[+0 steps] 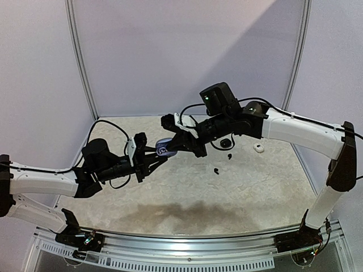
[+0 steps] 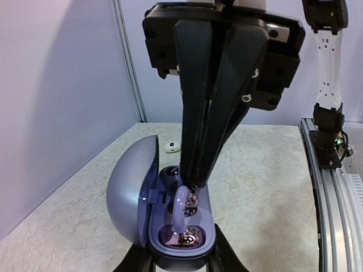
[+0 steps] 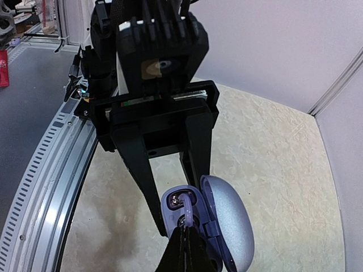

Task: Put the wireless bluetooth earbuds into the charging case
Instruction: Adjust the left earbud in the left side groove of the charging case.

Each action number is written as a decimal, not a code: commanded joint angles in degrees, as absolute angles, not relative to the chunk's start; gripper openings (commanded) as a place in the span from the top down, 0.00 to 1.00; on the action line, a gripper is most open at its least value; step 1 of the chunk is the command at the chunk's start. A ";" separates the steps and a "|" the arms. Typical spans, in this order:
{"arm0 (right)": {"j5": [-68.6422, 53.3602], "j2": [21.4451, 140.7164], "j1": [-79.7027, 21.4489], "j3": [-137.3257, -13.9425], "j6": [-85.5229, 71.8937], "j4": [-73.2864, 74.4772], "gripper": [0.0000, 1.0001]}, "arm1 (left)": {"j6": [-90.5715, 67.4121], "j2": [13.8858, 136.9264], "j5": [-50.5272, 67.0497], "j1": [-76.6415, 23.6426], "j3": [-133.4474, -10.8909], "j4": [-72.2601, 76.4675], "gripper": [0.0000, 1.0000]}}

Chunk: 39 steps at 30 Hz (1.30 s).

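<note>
The pale bluish-silver charging case (image 2: 161,195) in my left jaws gapes open, one lilac earbud (image 2: 184,235) pinched upright in my right jaws at its near well, a white rounded case and a black earbud (image 1: 216,170) on the desk to the case's right.

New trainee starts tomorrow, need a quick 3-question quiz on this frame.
1. True or false: the charging case rests on the table.
2. The right claw pinches: A) a black earbud, B) a pale lilac earbud, C) the case lid.
3. What colour is the loose earbud lying farthest right in the top view?

Key: 1 false, the left claw holds it up, lid open; 2 B; 3 black.
</note>
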<state>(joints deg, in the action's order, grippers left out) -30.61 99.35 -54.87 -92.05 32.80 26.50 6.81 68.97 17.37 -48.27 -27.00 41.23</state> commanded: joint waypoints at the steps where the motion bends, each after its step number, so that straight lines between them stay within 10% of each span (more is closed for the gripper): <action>1: -31.61 101.06 -54.72 -91.68 31.86 25.42 0.96 | 6.83 68.99 18.17 -49.04 -27.97 42.25 1.00; 29: -32.87 96.66 -54.67 -93.19 31.92 24.75 0.96 | 8.64 69.65 16.50 -49.31 -27.31 40.19 1.00; 39: -26.57 96.94 -54.56 -93.23 24.30 17.17 0.94 | 32.34 70.50 19.47 -49.22 -27.12 36.70 1.00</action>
<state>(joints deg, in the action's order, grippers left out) -32.60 94.41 -54.72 -92.29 29.19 20.08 20.67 69.65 17.52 -48.34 -26.94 38.37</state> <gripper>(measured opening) 0.052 0.252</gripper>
